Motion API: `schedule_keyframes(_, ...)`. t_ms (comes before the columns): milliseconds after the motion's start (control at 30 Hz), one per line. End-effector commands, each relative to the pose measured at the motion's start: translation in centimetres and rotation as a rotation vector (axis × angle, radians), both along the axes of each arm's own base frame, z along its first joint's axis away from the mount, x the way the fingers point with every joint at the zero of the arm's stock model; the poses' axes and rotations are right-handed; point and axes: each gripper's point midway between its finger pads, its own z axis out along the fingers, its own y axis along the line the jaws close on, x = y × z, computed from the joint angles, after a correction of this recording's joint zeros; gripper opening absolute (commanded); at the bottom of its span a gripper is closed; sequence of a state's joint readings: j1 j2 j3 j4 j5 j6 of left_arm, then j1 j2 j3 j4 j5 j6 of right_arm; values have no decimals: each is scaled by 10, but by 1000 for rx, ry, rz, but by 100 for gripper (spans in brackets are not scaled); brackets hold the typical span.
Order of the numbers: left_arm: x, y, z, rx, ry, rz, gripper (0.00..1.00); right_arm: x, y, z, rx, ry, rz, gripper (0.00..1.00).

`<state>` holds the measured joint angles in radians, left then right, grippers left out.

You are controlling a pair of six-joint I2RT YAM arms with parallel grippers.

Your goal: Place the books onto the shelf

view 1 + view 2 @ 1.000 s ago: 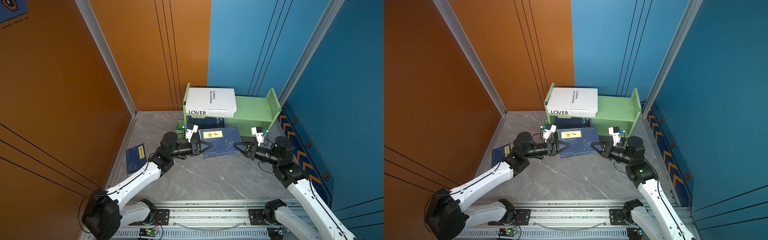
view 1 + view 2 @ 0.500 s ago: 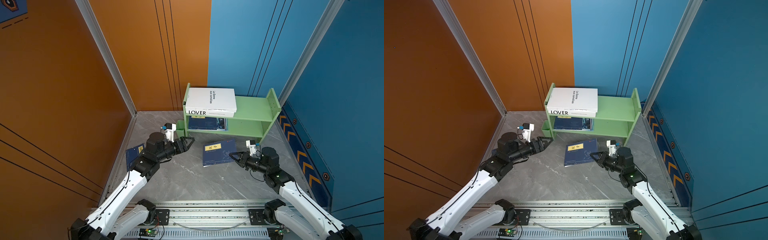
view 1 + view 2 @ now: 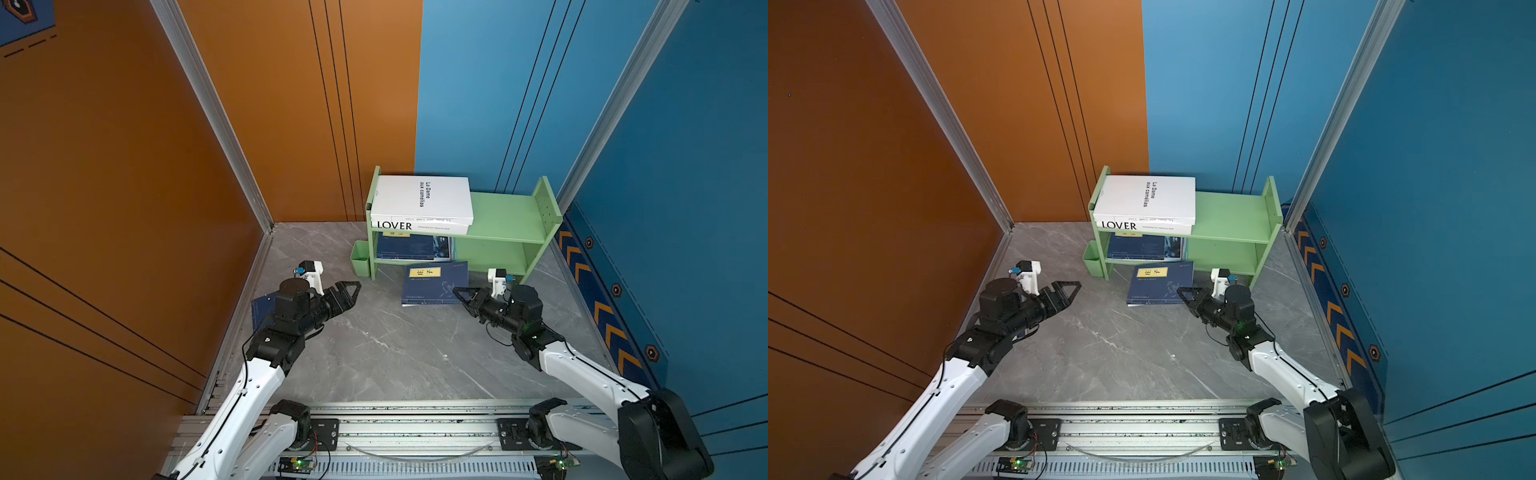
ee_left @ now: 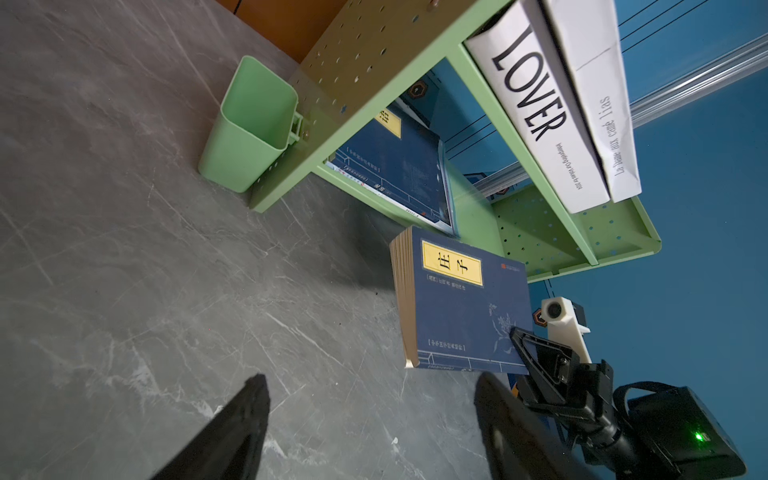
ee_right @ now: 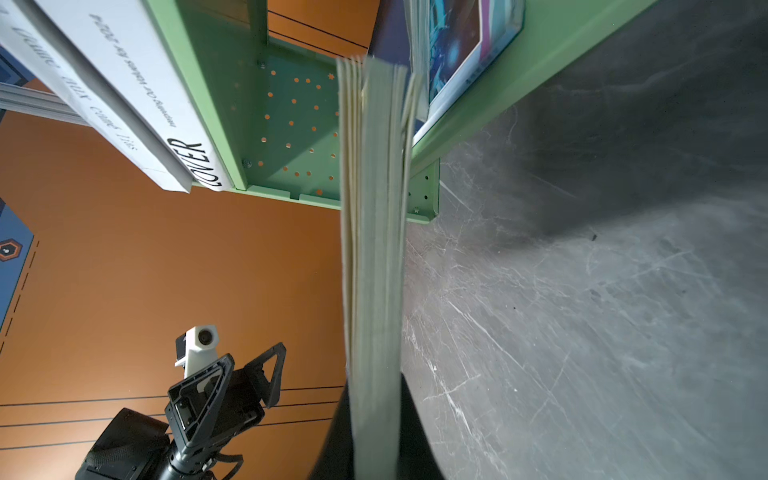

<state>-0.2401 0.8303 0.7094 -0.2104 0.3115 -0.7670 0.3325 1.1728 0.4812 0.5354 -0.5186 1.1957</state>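
Jaws of the right gripper [image 3: 458,291] pinch the page edge of a thin navy book with a yellow label [image 3: 432,286], just before the lower tier of the light-green metal two-tier shelf [image 3: 505,210]. The left gripper [image 3: 352,292] hangs well apart, jaws spread, empty.

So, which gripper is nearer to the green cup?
Left. The left gripper hovers open just in front of the cup; the right gripper is farther off, shut on the navy book's edge.
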Motion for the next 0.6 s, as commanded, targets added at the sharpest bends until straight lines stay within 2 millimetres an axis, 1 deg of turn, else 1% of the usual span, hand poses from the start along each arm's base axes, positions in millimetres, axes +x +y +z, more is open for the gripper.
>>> schedule_keyframes(0, 0, 0, 1, -15, -5, -8, 79, 23, 2, 58, 108, -183, -16, 0)
schedule_keyframes(67, 0, -1, -1, -16, 4, -13, 79, 30, 5, 65, 134, -202, -11, 0)
schedule_keyframes(100, 0, -1, -4, -17, 11, -13, 79, 34, 6, 66, 140, -204, -8, 0)
schedule_keyframes(133, 3, -2, 3, -29, -24, -14, 79, 40, 7, 65, 145, -199, -10, 0)
schedule_keyframes(167, 3, -3, 3, -36, -25, -16, 79, 44, 8, 64, 150, -194, -11, 0)
schedule_keyframes(200, 3, -4, 1, -43, -22, -16, 79, 49, 10, 67, 164, -204, -7, 0)
schedule_keyframes(367, 2, -7, -4, -55, -18, -31, 79, 71, 17, 70, 218, -218, -1, 0)
schedule_keyframes(567, 5, -9, -9, -43, -22, -48, 85, 92, 25, 64, 165, -230, -9, 0)
